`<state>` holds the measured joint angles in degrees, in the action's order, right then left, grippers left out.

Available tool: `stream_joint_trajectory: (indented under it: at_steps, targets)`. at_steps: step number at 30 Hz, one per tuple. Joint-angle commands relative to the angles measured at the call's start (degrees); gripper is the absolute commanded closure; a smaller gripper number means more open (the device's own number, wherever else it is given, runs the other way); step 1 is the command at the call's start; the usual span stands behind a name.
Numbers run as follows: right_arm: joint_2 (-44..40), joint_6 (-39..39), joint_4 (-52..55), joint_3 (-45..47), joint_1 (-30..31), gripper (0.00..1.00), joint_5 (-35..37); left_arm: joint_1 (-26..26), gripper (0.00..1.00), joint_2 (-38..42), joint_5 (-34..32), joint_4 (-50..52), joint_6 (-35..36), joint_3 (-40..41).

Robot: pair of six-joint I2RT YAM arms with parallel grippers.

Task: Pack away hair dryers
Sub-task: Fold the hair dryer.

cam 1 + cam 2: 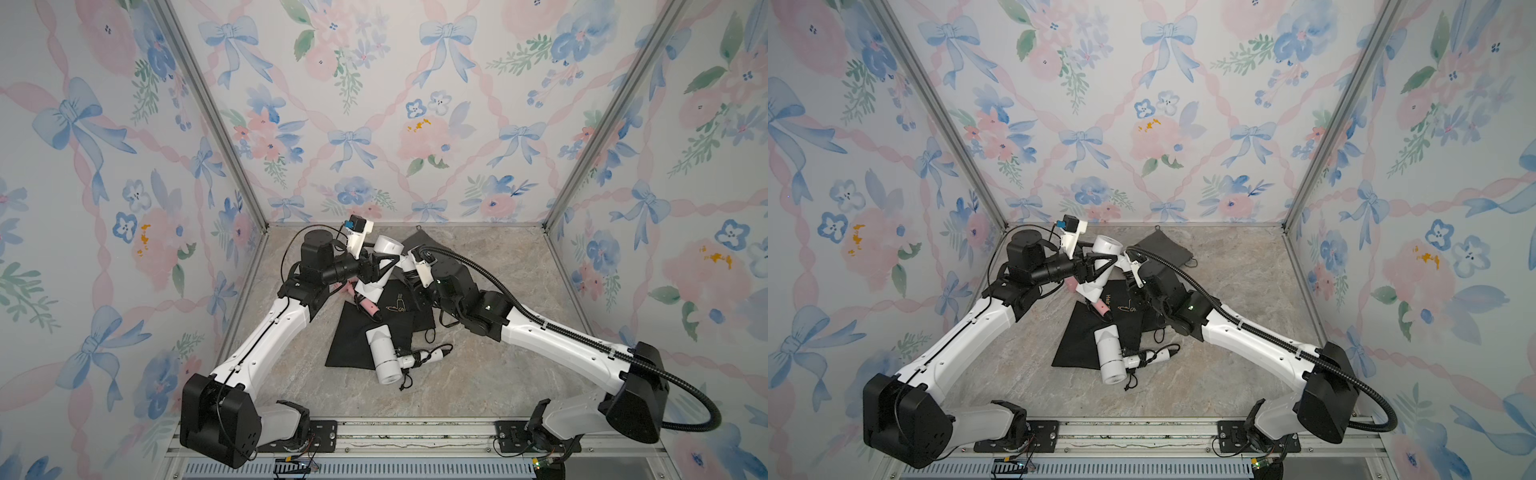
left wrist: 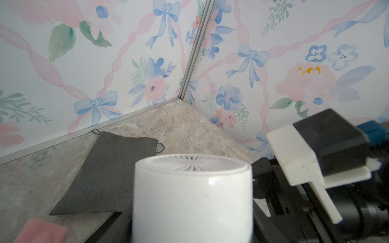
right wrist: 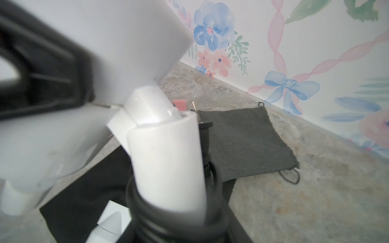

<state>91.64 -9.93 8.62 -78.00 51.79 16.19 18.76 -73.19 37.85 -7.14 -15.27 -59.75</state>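
I've the left gripper (image 1: 379, 266) clamped on the barrel of the raised white hair dryer (image 1: 389, 245) — right gripper (image 1: 409, 272) closed round its corded handle. Bagging step, I judge; next it needs the black pouch (image 1: 353, 345) opened at its mouth.

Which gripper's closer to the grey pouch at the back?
Right. The right gripper, on the handle of the raised white hair dryer, is close by the grey pouch; the left gripper, on its barrel, is farther off.
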Motion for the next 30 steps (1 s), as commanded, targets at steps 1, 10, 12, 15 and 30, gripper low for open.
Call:
stream_joint_trajectory:
  at_steps: [1,10,12,15,30]
  targets:
    - [1.8,-15.5,-13.4,-5.0,1.7,0.61,-1.1,1.6,0.86,2.2,0.4,-7.2,-2.4,2.3]
    - [4.8,-25.2,-22.8,-4.0,2.4,0.59,-2.3,2.3,0.87,4.3,-0.2,-13.4,-5.4,5.9]
    - [5.5,-28.0,-25.5,-3.9,2.5,0.59,-3.1,2.4,0.87,4.5,-0.3,-13.8,-5.7,6.0]
    - [6.8,-31.0,-28.7,-4.1,2.6,0.57,-4.1,2.6,0.87,4.7,-0.5,-14.2,-5.9,6.5]
    - [11.3,-36.7,-35.9,-5.2,4.0,0.52,-6.2,3.5,0.87,5.1,-1.0,-15.6,-6.5,7.4]
